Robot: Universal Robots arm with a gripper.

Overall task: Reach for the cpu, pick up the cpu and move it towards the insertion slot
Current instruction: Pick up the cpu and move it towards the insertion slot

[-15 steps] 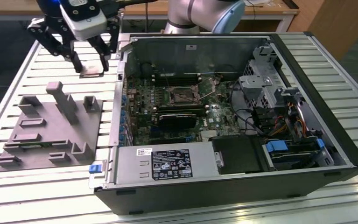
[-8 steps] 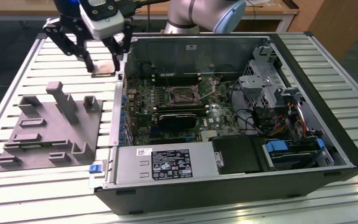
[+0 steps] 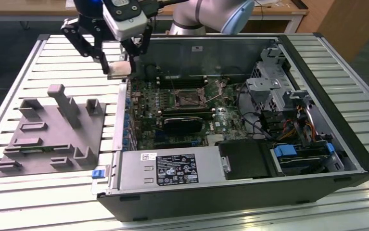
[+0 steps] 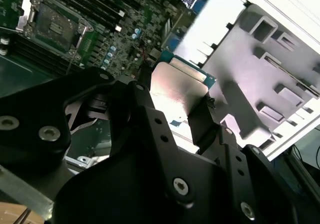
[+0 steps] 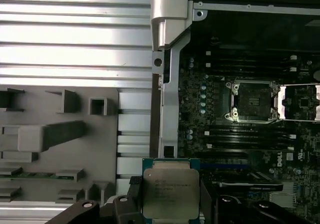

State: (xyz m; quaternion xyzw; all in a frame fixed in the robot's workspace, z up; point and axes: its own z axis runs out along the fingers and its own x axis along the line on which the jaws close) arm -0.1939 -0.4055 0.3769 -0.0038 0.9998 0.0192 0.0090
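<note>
1. One arm is reaching down from the far side of the counter (image 3: pixel 17 202) in the exterior view, wrist pointing downward, end effector (image 3: pixel 119 67) hanging above the open PC case's (image 3: pixel 357 159) wall on the exterior view's left.
2. End effector is grasping the cpu (image 3: pixel 120 69): black fingers (image 4: pixel 212 121) are pinching it on two opposite edges, chip lying flat and lifted clear of everything under it.
3. Cpu (image 5: pixel 170 193) is showing a pale silvery-beige metal lid with cut corners on a green-edged square board; lid is catching glare in the second wrist view (image 4: pixel 180 89).
4. Insertion slot (image 3: pixel 188 100) is sitting inside the case on the green motherboard (image 3: pixel 147 113), well apart from the chip: shiny metal frame, dark square centre, load plate flipped open beside it in the first wrist view (image 5: pixel 252 100).
5. Grey plastic fixture (image 3: pixel 49 137), matte with blocky posts and pockets, is resting on the ribbed aluminium counter beside the case.
</note>
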